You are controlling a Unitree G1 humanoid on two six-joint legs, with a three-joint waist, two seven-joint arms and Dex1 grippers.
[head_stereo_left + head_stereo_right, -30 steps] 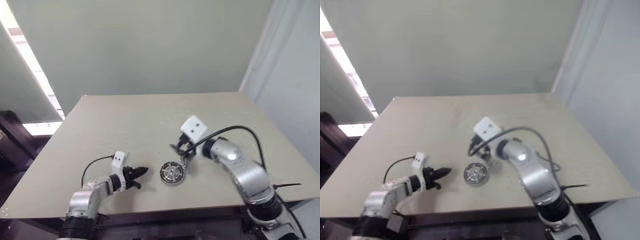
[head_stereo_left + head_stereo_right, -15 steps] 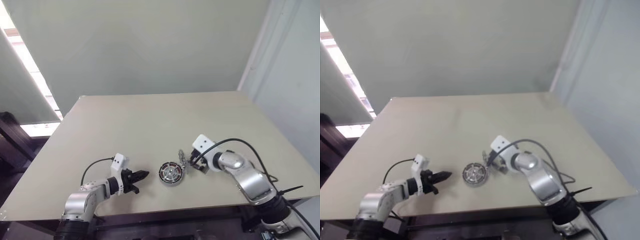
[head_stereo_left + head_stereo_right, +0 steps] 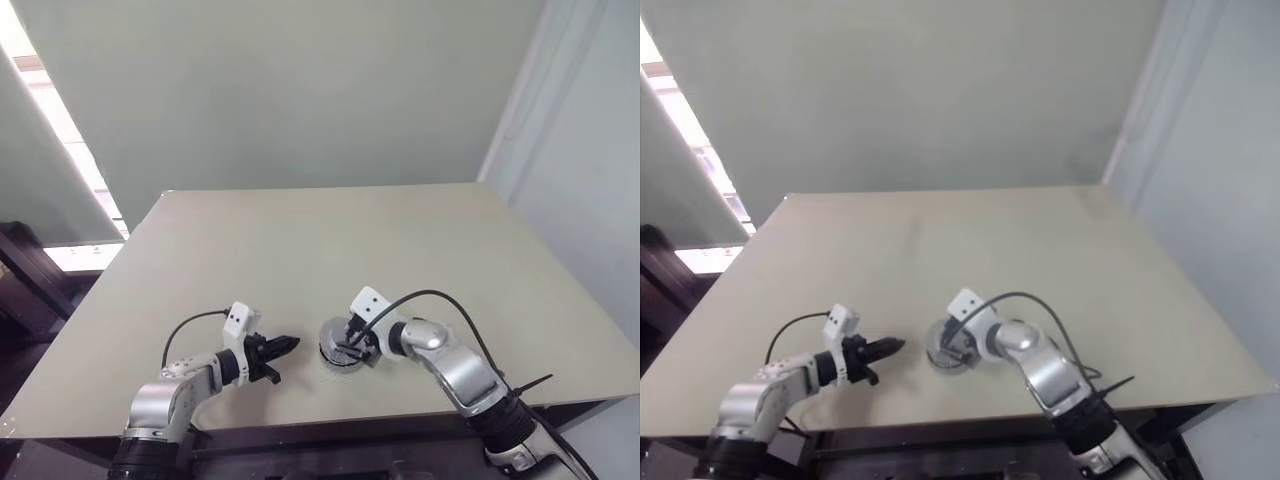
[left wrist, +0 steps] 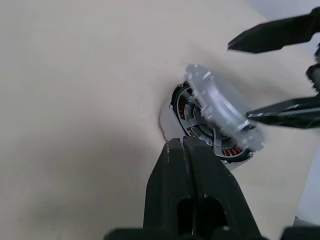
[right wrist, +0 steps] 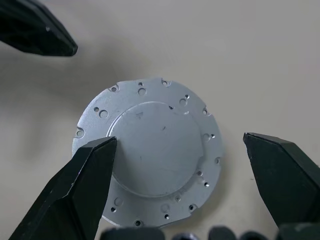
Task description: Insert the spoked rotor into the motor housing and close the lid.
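Item count: one table [image 3: 300, 240]. One motor housing [image 4: 197, 131] rests near the table's front edge. One lid [image 5: 150, 157] sits tilted on the motor housing. Two grippers flank the motor housing: left gripper [image 3: 287, 345], right gripper [image 5: 185, 165].

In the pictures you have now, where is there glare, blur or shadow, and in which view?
Left eye view: bright window glare at the far left edge. Left wrist view: the tilted lid is smeared with blur, while the shut left gripper looks sharper. Right wrist view: the lid is crisp; the right gripper's fingers are soft-edged, with a faint shadow on the table.
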